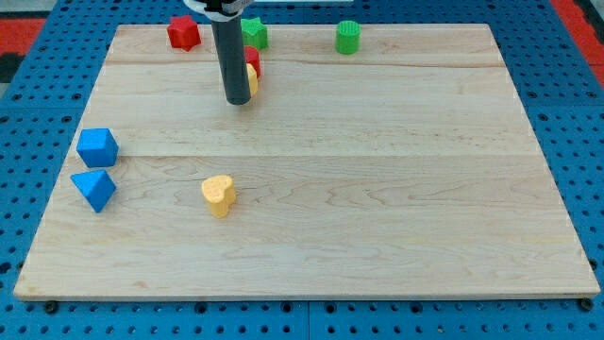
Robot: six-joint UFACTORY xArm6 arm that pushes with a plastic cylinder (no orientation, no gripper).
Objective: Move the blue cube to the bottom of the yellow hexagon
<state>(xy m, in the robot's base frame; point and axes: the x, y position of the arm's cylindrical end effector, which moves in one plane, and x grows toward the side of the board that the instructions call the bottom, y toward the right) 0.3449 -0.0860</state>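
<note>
Blue cube [97, 147] at the view's left edge of the surface [377, 189], just above a blue triangular block [93, 189]. My tip [238, 101] well apart from it – up and to the view's right, touching the yellow hexagon [252, 79] (mostly hidden behind the rod, a red block [252, 58] just above). No fingers here, only the rod. Coming move likely hinges on getting to the cube's left side – then pushing rightward, to below the hexagon.
</note>
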